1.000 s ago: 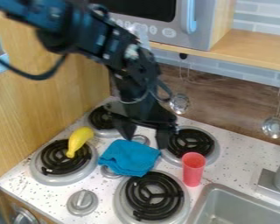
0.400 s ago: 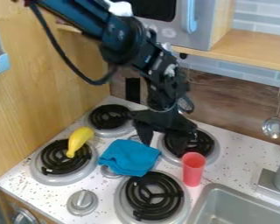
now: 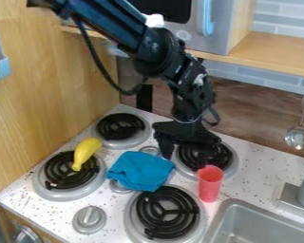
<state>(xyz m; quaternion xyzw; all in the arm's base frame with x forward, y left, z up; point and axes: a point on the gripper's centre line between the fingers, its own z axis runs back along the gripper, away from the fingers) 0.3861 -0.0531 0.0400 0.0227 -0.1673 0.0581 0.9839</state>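
The white, speckled stove top [image 3: 120, 219] carries four coil burners and grey knobs. A yellow toy banana [image 3: 86, 151] lies on the left burner [image 3: 55, 194], and a folded blue cloth [image 3: 140, 171] lies between the burners. A red cup [image 3: 210, 183] stands upright near the sink [image 3: 259, 219].

The cloth [image 3: 140, 171] lies between the banana [image 3: 85, 153] and the cup [image 3: 210, 183] — mid-stove [image 3: 102, 163].

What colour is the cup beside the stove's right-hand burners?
Pinkish red, as the camera view shows.
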